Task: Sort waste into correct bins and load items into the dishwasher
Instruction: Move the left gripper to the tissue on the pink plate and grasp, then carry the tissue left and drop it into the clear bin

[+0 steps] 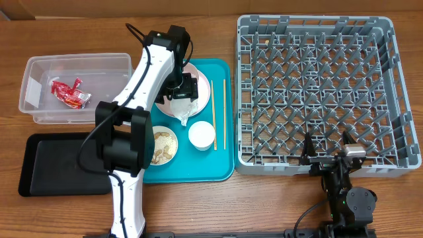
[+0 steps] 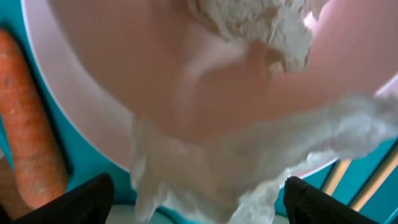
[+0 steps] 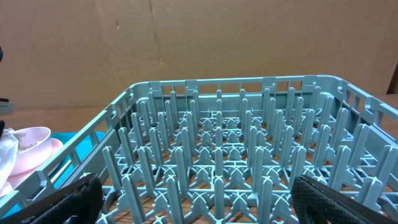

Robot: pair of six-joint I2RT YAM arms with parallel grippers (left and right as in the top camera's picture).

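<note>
Wood-grain brown covers the desk (image 1: 264, 205), and plain brown cardboard (image 3: 186, 37) stands as a wall behind its far edge (nothing more of the room shows). At the far left sits the clear tub (image 1: 39, 79), with the red snack wrapper (image 1: 69, 94) lying inside it. The black tray (image 1: 53, 165) lies flat just on the near side of the tub.

In the middle of the desk is the teal tray (image 1: 221, 165). The pink plate (image 1: 203, 86) lies on its far part, and the crumpled paper (image 1: 182, 109) is draped over the plate's near rim. A bowl (image 1: 173, 135) sits at the tray's near left with beige food scraps (image 1: 160, 149) in it. The white cup (image 1: 202, 135) stands just to the right of the bowl, and the chopsticks (image 1: 224, 112) lie along the tray's right side, running far to near. The carrot (image 2: 28, 124) lies on the teal surface beside the plate's rim (only the left wrist view shows it).

The grey dish rack (image 1: 310, 22) fills the right half of the desk, its left wall just beside the teal tray.

The left hand (image 2: 205, 202) hangs low over the plate, its jaws wide on either side of the paper, and no contact shows. The right hand (image 3: 202, 205) sits at the rack's near wall, facing in over the pegs, its jaws wide apart.
</note>
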